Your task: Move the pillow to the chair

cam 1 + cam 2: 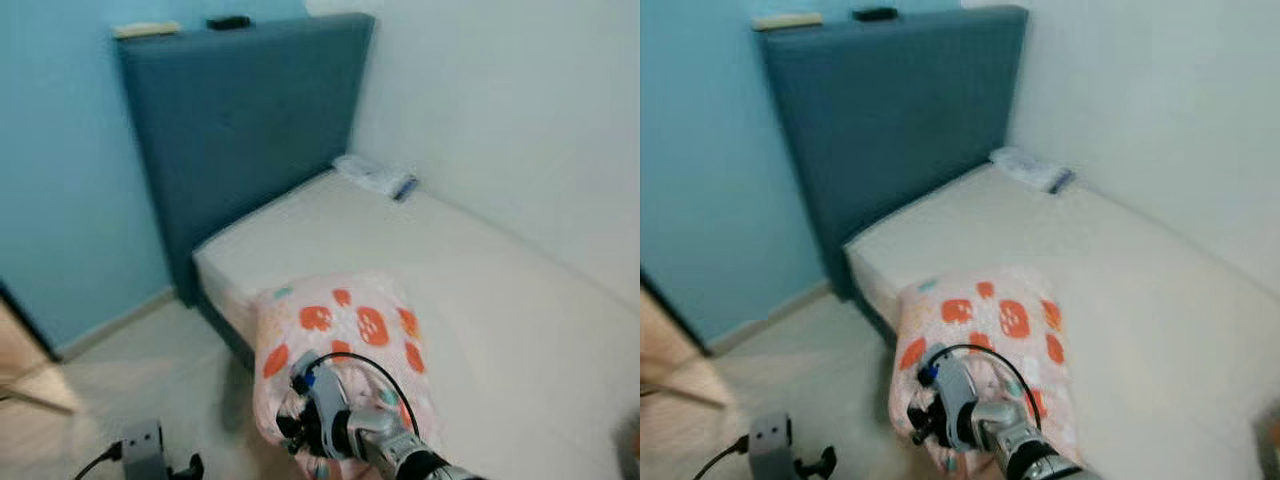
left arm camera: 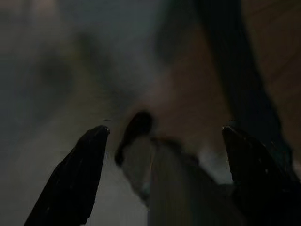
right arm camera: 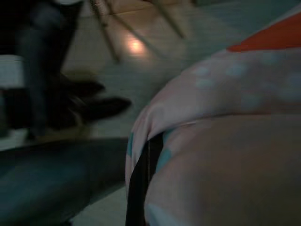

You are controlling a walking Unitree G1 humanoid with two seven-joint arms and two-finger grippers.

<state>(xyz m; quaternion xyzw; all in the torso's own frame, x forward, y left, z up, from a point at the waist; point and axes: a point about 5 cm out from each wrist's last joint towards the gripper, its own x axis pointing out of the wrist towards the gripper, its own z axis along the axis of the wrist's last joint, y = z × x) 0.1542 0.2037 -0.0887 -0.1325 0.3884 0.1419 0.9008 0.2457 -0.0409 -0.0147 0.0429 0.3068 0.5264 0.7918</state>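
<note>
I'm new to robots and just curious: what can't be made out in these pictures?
- Right tool: its fingers are sunk in the pillow, so the grip is hidden in the eye views.
- Left wrist view: dark and blurred behind the open left tool.
- Packet on the bed: too small to identify.

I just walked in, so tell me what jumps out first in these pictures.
The pink pillow with orange spots, at the near corner of the bare mattress, with the right gripper clamped on its near edge. Behind stands a tall blue headboard against the blue wall.
</note>
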